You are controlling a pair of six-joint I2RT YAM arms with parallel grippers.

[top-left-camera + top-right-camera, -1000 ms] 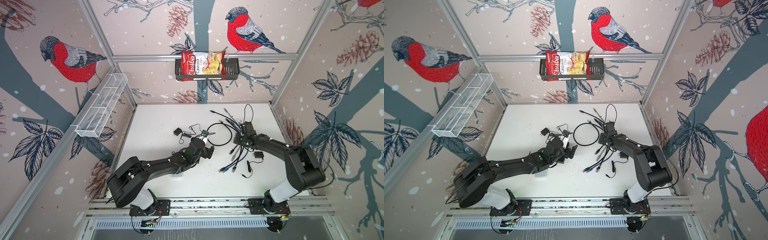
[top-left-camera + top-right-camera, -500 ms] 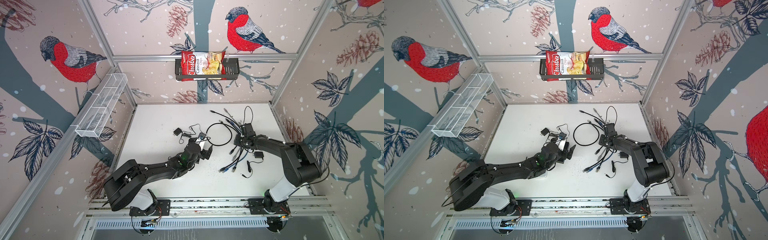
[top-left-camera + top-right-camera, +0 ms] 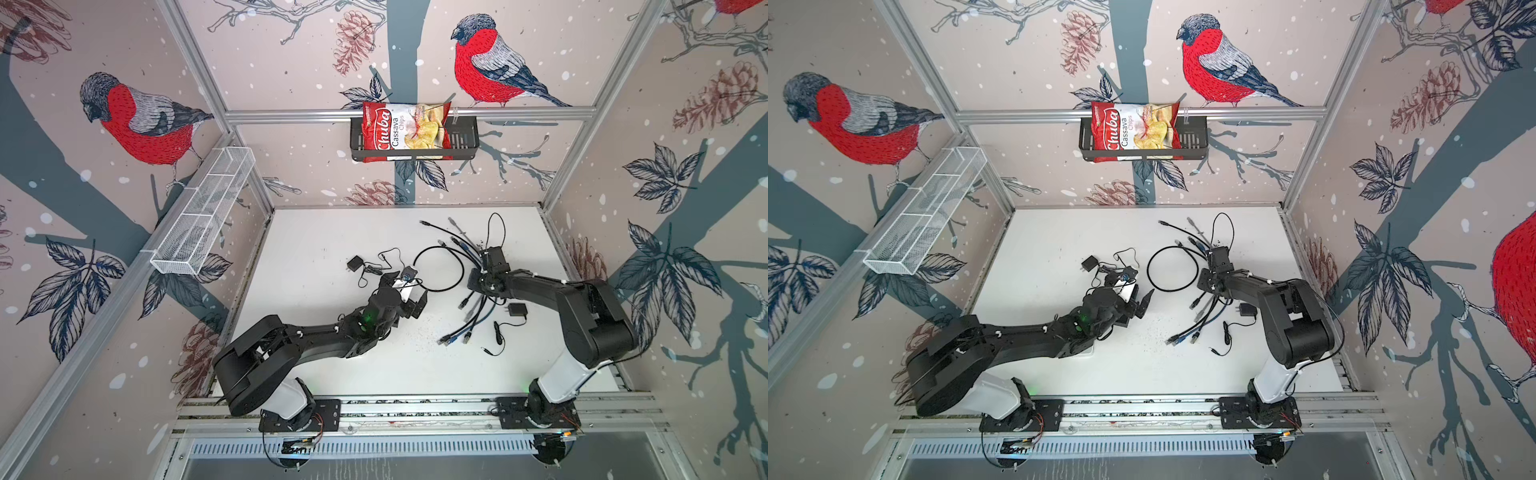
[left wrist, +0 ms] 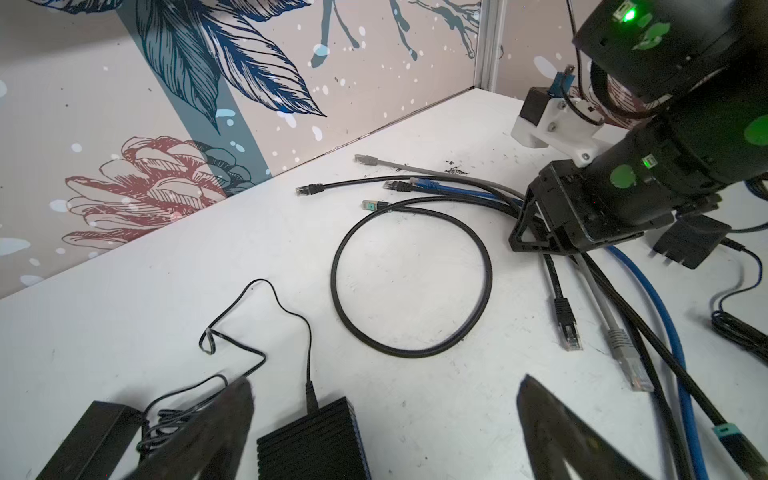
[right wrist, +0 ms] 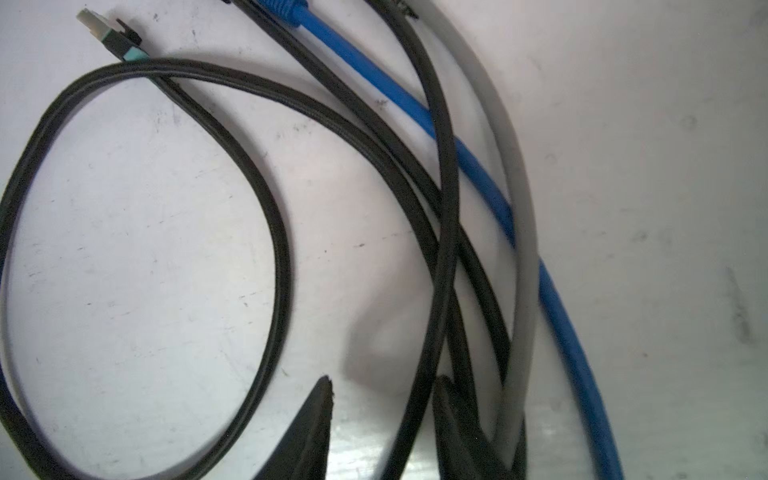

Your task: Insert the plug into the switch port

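The switch (image 4: 309, 440) is a small black ribbed box with a blue edge and a thin cord, also seen in both top views (image 3: 409, 273) (image 3: 1128, 272). My left gripper (image 4: 384, 415) (image 3: 408, 291) (image 3: 1133, 294) hangs just over it, open wide, with the box nearer one finger. Several network cables, black, blue and grey, lie crossed at the right, each ending in a plug, such as a black plug (image 4: 567, 328). My right gripper (image 5: 384, 384) (image 3: 476, 281) (image 3: 1206, 281) is down on this bundle. One black cable (image 5: 446, 208) runs between its fingers with a gap left; that cable's plug is not seen there.
A loose black cable ring (image 3: 438, 268) lies between the arms. Black power adapters (image 3: 355, 263) (image 3: 518, 309) with thin cords sit by each arm. A chips bag in a black basket (image 3: 465, 143) hangs on the back wall, a white wire basket (image 3: 203, 216) on the left wall.
My right gripper's jaws have drawn closer together around the black cable. The left arm has shifted slightly by the switch, its gripper still wide open.
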